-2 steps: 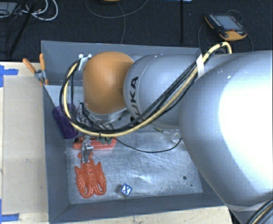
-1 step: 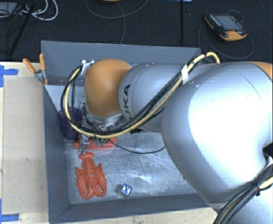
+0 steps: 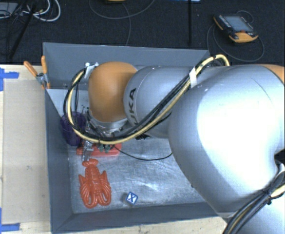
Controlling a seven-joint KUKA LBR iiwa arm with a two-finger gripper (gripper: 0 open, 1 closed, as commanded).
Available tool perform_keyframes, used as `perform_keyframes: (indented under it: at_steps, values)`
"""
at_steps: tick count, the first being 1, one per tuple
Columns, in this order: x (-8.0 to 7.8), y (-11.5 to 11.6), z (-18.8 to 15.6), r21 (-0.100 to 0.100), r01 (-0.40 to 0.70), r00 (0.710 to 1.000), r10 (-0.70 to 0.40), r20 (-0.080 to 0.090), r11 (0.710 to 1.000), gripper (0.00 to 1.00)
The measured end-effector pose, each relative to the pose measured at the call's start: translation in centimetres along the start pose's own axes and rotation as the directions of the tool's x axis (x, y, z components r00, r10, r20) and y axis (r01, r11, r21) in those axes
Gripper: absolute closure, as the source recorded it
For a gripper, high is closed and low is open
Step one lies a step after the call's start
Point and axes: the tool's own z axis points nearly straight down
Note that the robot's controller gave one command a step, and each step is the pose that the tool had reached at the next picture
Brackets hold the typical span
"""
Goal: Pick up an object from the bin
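Note:
My gripper [image 3: 89, 148] reaches down at the left side of the bin, mostly covered by the arm's wrist. Right under it lies a flat red piece [image 3: 109, 150], partly hidden by the gripper. A dark purple rounded thing [image 3: 68, 130] sits just to its left against the bin's left wall. An orange-red toy lobster [image 3: 94, 185] lies just in front of the gripper, its tail end close to the gripper's lower tip.
A small blue and white cube [image 3: 131, 197] rests near the bin's front wall, right of the lobster. The big grey arm covers the bin's right and back parts. Bare bin floor shows between the cube and the arm.

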Motion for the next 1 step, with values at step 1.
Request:
perform_keyframes:
  at_steps: [1]
  values:
    - [1.11,-0.19,-3.62,0.003,0.095,0.995,-0.095,-0.008,0.995,1.00]
